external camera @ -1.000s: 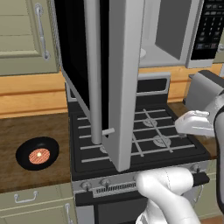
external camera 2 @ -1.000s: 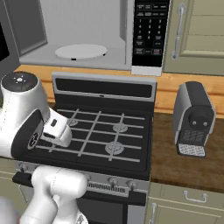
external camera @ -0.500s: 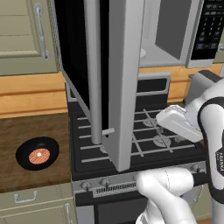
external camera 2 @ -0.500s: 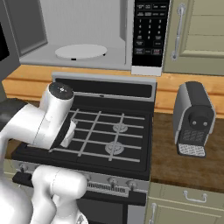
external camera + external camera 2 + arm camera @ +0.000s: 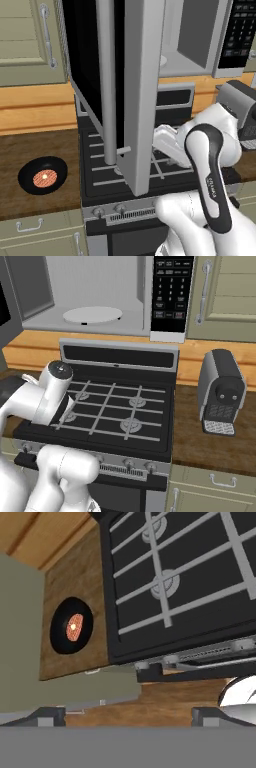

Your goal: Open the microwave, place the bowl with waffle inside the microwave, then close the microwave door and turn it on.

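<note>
Left base view: microwave door swung wide open toward the camera, its long grey bar handle upright over the gas stove; microwave cavity open behind it, keypad panel at far right; black bowl on the wooden counter left of the stove, well apart from the microwave, waffle lying in its centre; white arm bent low over the stove's near right part, its hand passing behind the door edge; grey coffee machine at right, partly behind the arm.

Right base view: cavity open, white turntable bare on its floor; keypad right of it; the arm's wrist joint low over the stove's near left burners; coffee machine on the counter right of the stove; beige cabinet door above it.

Hand view: gripper fingertips dark, set wide apart, nothing between them; the bowl with the waffle at left on the counter, just beside the stove's edge; stove grates and two burners across the upper right; knobs along the stove front.
</note>
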### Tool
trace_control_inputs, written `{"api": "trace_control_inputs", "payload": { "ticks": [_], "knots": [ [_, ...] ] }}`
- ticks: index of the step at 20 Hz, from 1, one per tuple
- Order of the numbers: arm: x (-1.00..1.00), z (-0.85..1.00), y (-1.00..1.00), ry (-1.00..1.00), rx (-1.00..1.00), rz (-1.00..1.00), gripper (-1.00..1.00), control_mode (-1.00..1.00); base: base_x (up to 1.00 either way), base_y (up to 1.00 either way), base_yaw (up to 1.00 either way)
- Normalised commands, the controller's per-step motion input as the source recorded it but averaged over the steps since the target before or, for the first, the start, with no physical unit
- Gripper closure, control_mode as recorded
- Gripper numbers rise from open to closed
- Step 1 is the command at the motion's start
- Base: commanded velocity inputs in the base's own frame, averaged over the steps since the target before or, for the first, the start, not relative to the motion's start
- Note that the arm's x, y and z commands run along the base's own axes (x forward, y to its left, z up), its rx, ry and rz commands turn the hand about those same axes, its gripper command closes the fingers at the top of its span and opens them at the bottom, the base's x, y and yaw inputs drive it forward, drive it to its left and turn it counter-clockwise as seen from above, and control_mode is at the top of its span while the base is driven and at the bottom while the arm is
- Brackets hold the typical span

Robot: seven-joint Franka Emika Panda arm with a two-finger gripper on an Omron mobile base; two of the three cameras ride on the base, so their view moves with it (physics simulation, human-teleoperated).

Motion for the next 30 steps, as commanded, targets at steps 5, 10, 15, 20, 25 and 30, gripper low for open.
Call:
{"api": "trace_control_inputs", "payload": {
  "ticks": [5,10,15,20,25,30],
  "knots": [
    [0.56,-0.3,0.73,0.01,0.0,-0.02,-1.0,-1.0,0.0,0.0,0.0],
    [0.65,-0.3,0.65,0.09,0.01,0.0,-1.0,-1.0,0.0,0.0,0.0],
    [0.6,-0.24,0.44,0.06,0.01,0.0,-1.0,-1.0,0.0,0.0,0.0],
    [0.54,-0.19,0.61,0.03,0.0,0.0,-1.0,-1.0,0.0,0.0,0.0],
    [0.3,-0.19,0.38,0.01,0.01,0.09,-1.0,-1.0,0.0,0.0,0.0],
    [0.29,0.0,0.0,0.05,0.03,0.18,-1.0,-1.0,0.0,0.0,0.0]
  ]
}}
